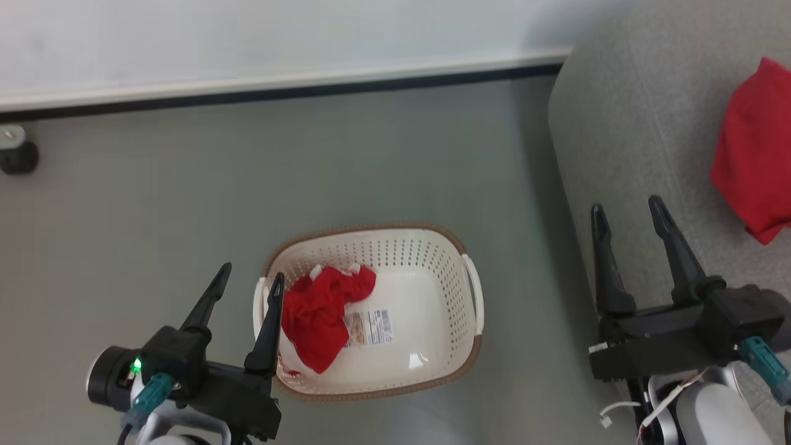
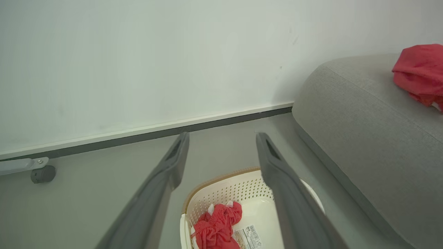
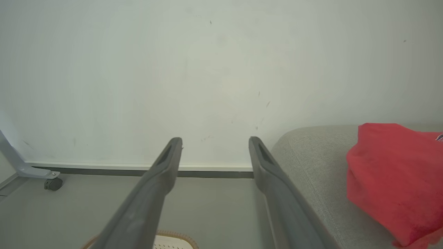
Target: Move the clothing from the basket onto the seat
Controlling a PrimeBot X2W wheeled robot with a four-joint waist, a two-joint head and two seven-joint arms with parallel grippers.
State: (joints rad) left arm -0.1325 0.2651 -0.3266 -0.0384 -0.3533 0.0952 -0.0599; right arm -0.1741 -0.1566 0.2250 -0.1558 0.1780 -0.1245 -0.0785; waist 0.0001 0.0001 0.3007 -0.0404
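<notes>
A crumpled red garment [image 1: 319,315] [image 2: 216,226] with small white trim lies in the left part of the cream basket [image 1: 432,259] [image 2: 221,192] on the floor. A second red garment [image 1: 755,151] [image 2: 417,71] [image 3: 391,180] rests on the grey sofa seat [image 1: 636,142] [image 2: 363,128] [image 3: 311,162] at the right. My left gripper [image 1: 252,273] [image 2: 221,138] is open, its fingers above the basket's left rim. My right gripper [image 1: 625,205] [image 3: 214,143] is open too, over the sofa's left edge, empty.
A white wall with a dark skirting strip [image 1: 296,93] runs behind the basket. A caster wheel [image 1: 18,154] [image 2: 42,174] [image 3: 53,184] on a pale frame stands by the wall at the far left. Grey floor [image 1: 154,198] surrounds the basket.
</notes>
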